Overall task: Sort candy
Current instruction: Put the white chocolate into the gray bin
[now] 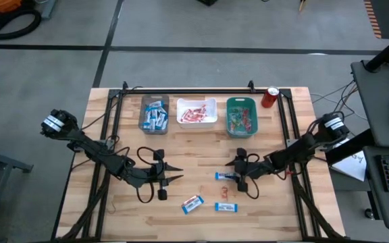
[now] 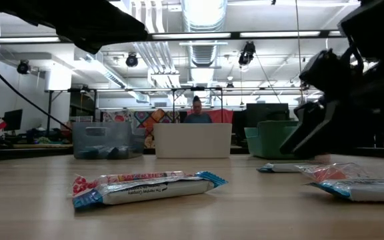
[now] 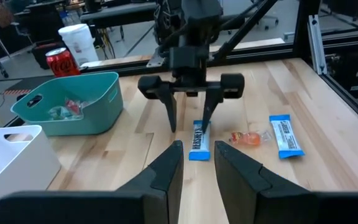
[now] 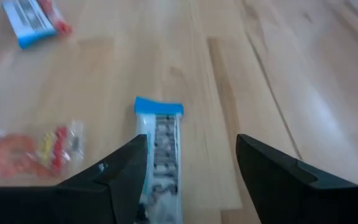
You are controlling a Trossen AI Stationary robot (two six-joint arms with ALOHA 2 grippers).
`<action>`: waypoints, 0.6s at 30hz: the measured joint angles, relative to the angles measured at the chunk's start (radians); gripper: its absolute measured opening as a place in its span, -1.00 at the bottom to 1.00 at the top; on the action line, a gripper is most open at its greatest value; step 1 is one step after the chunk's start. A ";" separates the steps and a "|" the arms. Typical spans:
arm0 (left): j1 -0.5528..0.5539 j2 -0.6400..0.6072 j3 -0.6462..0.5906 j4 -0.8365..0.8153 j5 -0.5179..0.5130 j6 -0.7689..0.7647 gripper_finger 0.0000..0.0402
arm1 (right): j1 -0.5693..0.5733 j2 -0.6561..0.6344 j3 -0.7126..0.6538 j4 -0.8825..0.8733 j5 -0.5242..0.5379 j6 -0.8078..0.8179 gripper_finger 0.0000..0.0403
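Note:
A blue-and-white candy bar (image 1: 223, 177) lies flat on the wooden table, right of centre. My right gripper (image 1: 235, 176) is open and low over it, one finger on each side of the bar (image 4: 161, 149); the bar lies close along one finger (image 4: 126, 171). My left gripper (image 1: 173, 174) hovers left of centre, pointing at the right one. Its fingers (image 3: 166, 174) stand a little apart with nothing between them. Two more blue bars (image 1: 192, 204) (image 1: 225, 206) and an orange-red wrapped piece (image 1: 223, 192) lie nearer the front edge. My right gripper comes slanting down from the table's right side, its fingers along the bar's length. The bar (image 3: 199, 138) lies flat on the table between them. I cannot tell whether the nearer finger touches its edge.
A grey bin (image 1: 154, 115) with blue bars, a white bin (image 1: 196, 112) with red-and-white bars and a teal bin (image 1: 241, 116) with mixed sweets stand in a row at the back. A red can (image 1: 270, 96) stands at the back right. Bare wood lies between the arms and the bins.

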 joint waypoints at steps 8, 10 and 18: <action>0.000 0.000 0.000 0.003 0.000 0.010 -0.62 | 0.016 -0.037 -0.001 0.011 -0.030 0.033 0.18; 0.000 0.000 0.000 0.003 0.000 0.010 -0.62 | 0.028 -0.019 -0.001 0.011 -0.032 0.059 0.18; 0.001 0.000 0.000 0.005 0.000 0.011 -0.62 | 0.043 0.121 -0.001 0.045 0.000 0.107 0.09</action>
